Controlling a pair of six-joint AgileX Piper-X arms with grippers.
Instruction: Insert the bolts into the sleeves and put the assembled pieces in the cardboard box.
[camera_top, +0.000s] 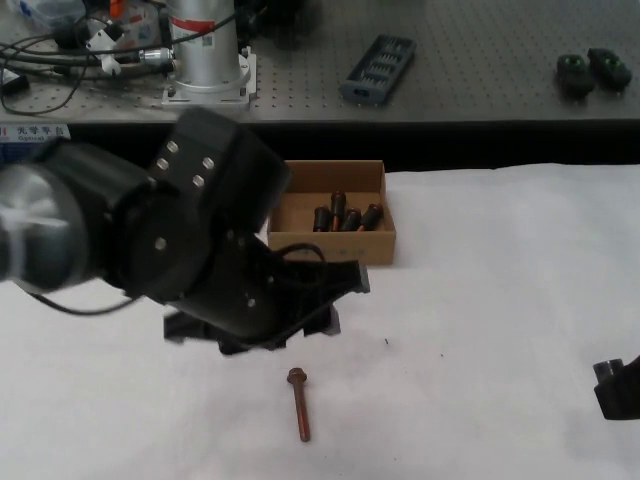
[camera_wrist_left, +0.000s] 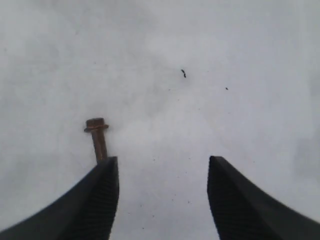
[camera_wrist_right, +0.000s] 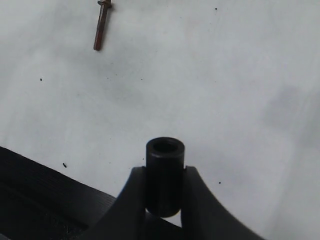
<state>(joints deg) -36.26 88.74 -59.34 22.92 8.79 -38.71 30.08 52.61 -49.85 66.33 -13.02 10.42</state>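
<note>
Cloth (camera_top: 480, 300): left end effector (camera_wrist_left: 162, 161) hides bolt (camera_wrist_left: 99, 141) tip; right end effector (camera_wrist_right: 165, 171) grips sleeve (camera_wrist_right: 165, 165).

Copper-brown bolt (camera_top: 300, 408); black sleeve (camera_wrist_right: 165, 175); tan cardboard box (camera_top: 350, 247); white table cover (camera_top: 480, 300).

A white sheet (camera_top: 500, 300) covers the near part of the bench, its surface lightly creased. A few tiny dark specks (camera_wrist_left: 183, 73) lie on it near the middle. Beyond the sheet's far edge runs a grey perforated board (camera_top: 480, 70). Toward the board's left end stands a silver metal column (camera_top: 205, 45) on a pale base plate, and a tangle of cables (camera_top: 60, 55) lies beside it in the far left corner. A dark slotted tray (camera_top: 378, 66) rests tilted near the board's middle. Two dark knobs with green centres (camera_top: 594, 70) sit touching each other close to its right edge. A blue-and-white label (camera_top: 35, 130) shows at the board's near left edge.
</note>
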